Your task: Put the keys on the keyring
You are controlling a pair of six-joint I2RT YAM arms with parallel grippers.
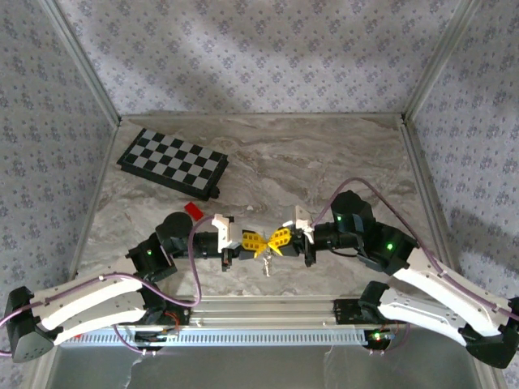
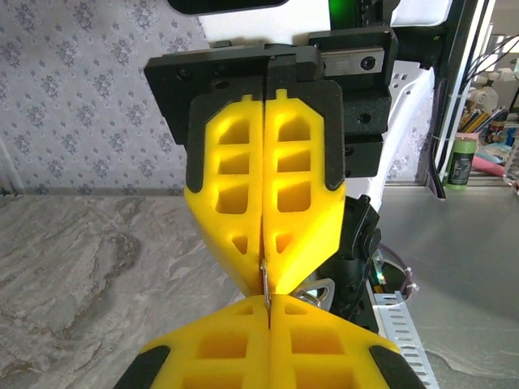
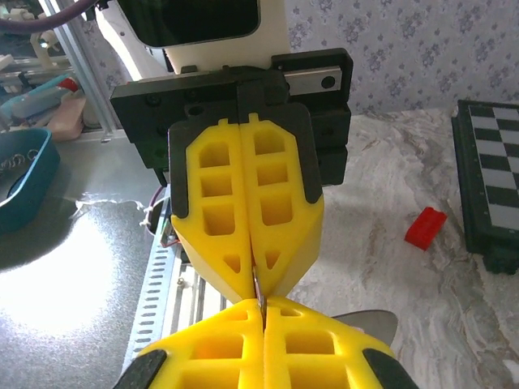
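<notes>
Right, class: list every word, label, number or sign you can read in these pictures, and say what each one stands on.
No text can be read.
Teal band: pale marks, too blurred to read.
Green bottle: any label is too small to read.
Chessboard: plain squares, no lettering seen.
</notes>
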